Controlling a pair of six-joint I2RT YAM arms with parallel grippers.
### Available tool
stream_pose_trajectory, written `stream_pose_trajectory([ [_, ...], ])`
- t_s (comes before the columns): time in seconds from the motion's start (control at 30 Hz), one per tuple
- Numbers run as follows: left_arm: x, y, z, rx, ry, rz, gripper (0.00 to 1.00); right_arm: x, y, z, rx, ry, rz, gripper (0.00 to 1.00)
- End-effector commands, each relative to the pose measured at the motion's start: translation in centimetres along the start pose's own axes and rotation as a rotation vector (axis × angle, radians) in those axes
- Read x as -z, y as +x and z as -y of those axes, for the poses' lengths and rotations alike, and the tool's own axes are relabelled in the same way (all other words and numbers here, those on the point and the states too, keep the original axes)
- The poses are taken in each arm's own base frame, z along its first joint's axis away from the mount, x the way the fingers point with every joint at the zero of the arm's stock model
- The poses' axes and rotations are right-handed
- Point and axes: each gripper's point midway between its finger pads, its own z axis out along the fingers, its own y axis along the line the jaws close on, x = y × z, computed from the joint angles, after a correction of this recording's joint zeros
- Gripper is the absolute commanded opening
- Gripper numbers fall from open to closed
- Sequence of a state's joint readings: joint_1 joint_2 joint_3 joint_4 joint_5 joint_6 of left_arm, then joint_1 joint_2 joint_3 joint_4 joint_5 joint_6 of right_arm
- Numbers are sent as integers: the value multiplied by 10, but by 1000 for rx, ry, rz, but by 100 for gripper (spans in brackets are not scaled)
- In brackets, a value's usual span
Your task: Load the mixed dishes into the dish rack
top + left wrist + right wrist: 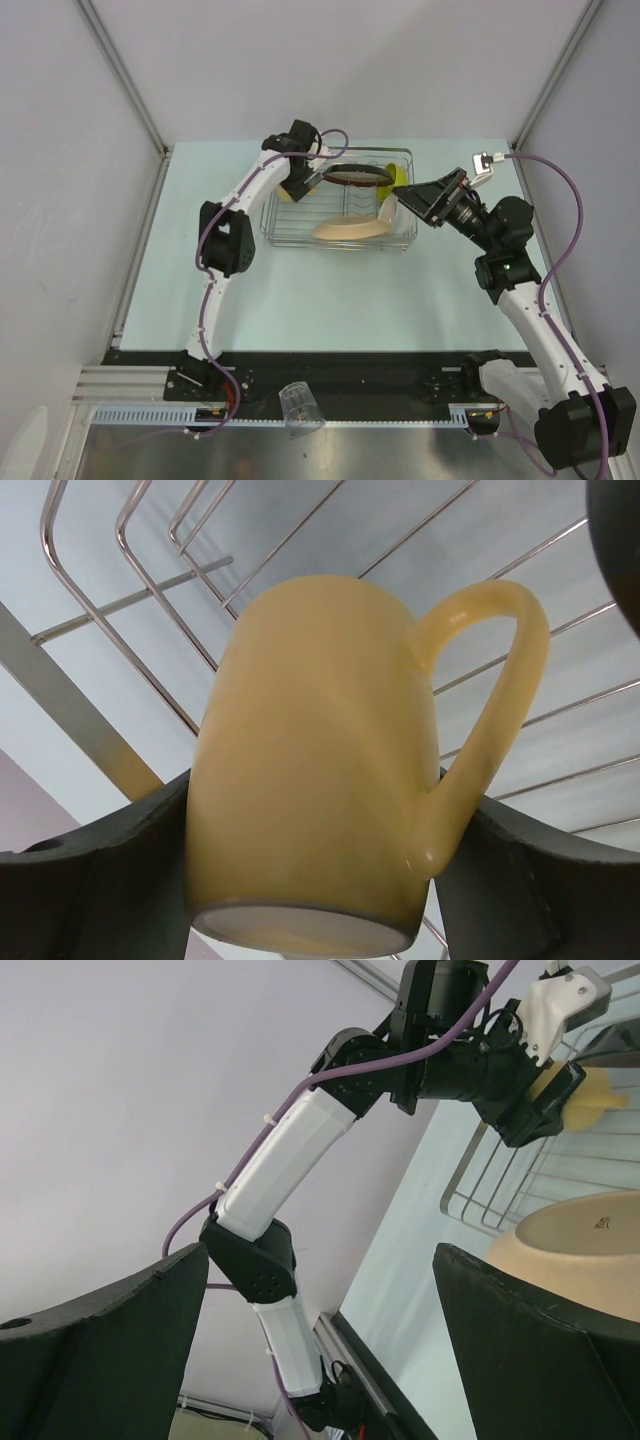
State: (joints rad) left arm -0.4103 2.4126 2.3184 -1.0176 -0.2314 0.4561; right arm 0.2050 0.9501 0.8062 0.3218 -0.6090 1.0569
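The silver wire dish rack (300, 232) stands at the back middle of the table. In it are the dark red-brown dish (355, 178), the lime-green bowl (401, 176), the beige plate (348, 230) and the white bowl (386, 211), which stands on edge at the right end. My left gripper (303, 186) is shut on the cream-yellow mug (320, 770) in the rack's left end, among the wires (120, 610). My right gripper (403, 203) is open and empty beside the rack's right end; its wrist view shows the plate (590, 1245). The clear glass (299, 407) lies on the near frame.
White walls enclose the table on the left, back and right. The black rail with the arm bases (330, 385) runs along the near edge. The left arm (290, 1160) fills the middle of the right wrist view.
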Motion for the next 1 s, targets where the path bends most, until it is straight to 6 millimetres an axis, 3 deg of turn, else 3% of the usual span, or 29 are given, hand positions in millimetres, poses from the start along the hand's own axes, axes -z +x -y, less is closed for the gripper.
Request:
stream_pose_trajectory([
  [0.0, 13, -23, -21, 25, -70, 95, 27, 6, -4, -16, 30, -52, 20, 100],
  [0.03, 13, -24, -21, 30, -73, 102, 34, 6, -3, -15, 28, -51, 18, 100],
  [0.07, 14, -25, -22, 30, -75, 105, 58, 5, -3, -13, 26, -48, 17, 100],
  [0.13, 19, -27, -24, 37, -82, 120, 77, 6, -1, -11, 21, -44, 14, 100],
  [0.17, 22, -29, -27, 42, -92, 128, 98, 6, -1, -11, 20, -43, 16, 100],
  [0.43, 47, -41, -32, 64, -86, 200, 100, 7, 5, -7, 14, -39, 5, 100],
  [0.8, 103, -49, -44, 59, -95, 295, 100, 1, 15, -5, 8, -47, -17, 100],
  [0.97, 97, -44, -43, 54, -98, 280, 100, 0, 15, -6, 8, -50, -19, 100],
])
